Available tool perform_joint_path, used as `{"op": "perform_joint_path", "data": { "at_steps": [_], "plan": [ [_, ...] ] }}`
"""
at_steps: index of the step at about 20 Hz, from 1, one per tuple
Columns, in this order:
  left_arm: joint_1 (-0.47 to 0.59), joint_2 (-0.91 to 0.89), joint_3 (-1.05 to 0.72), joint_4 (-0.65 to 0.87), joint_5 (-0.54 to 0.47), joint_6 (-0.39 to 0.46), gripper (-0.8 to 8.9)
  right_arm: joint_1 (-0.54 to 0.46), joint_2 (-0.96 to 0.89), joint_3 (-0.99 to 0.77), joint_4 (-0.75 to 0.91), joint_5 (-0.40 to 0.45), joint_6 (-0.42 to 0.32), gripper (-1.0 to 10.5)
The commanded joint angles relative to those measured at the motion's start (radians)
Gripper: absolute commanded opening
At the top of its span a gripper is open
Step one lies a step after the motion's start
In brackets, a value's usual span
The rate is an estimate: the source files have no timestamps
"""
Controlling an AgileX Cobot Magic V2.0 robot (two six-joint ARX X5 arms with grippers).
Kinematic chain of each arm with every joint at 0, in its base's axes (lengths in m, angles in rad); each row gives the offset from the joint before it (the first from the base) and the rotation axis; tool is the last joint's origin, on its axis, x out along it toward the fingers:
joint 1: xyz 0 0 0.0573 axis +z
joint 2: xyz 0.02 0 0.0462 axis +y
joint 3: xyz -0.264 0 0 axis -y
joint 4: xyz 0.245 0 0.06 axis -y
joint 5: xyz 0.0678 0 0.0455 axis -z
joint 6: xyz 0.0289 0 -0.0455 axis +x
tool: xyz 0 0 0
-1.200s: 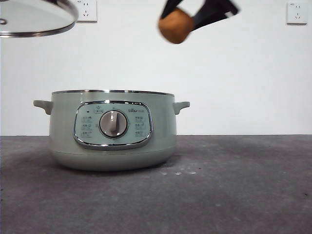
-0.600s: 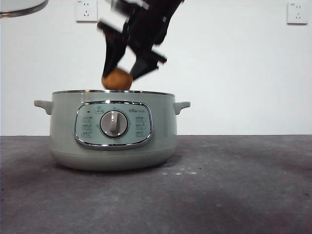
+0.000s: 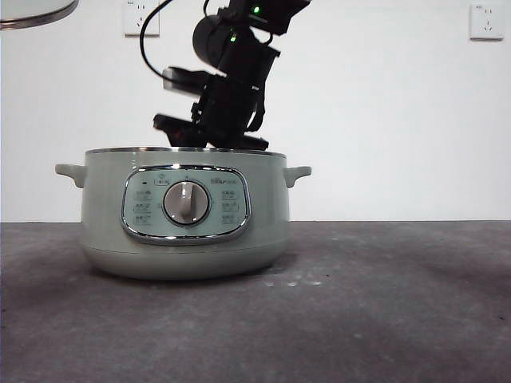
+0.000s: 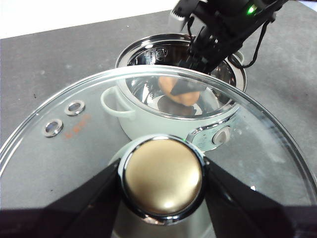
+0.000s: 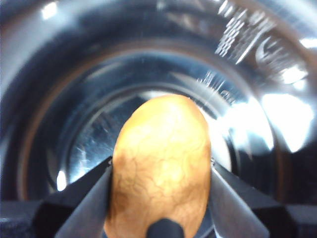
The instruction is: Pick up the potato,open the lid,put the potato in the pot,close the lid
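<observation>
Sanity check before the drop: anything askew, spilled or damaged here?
Nothing stands out. The pot sits upright on the table, no spill visible. The right tool holds the potato inside the pot; the left tool grips the lid by its knob, off the pot.

One potato (image 5: pixel 161 163) between right pincer (image 5: pixel 161 198) jaws; one pot (image 3: pixel 184 211) below it; one lid (image 4: pixel 148 148) in left pincer (image 4: pixel 162 198); two wall sockets (image 3: pixel 141 17).

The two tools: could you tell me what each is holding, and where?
Left tool grips the lid by its knob; right tool clamps the potato by its sides.
</observation>
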Motion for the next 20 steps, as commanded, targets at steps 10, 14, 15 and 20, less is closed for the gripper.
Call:
{"op": "perform_joint_path", "data": {
  "at_steps": [10,14,15,20],
  "plan": [
    [0.003,-0.01,0.005,0.045,0.008,-0.01,-0.08,0.015,0.049,0.085,-0.067,0.007,0.001,4.4],
    [0.003,-0.01,0.005,0.045,0.008,-0.01,-0.09,0.015,0.048,0.33,-0.251,0.0,0.016,4.4],
    [0.003,-0.01,0.005,0.045,0.008,-0.01,-0.08,0.014,0.048,0.414,-0.323,-0.022,0.016,4.4],
    [0.003,-0.01,0.005,0.046,0.008,-0.009,-0.09,0.013,-0.044,0.575,-0.466,-0.027,0.029,4.3]
  ]
}}
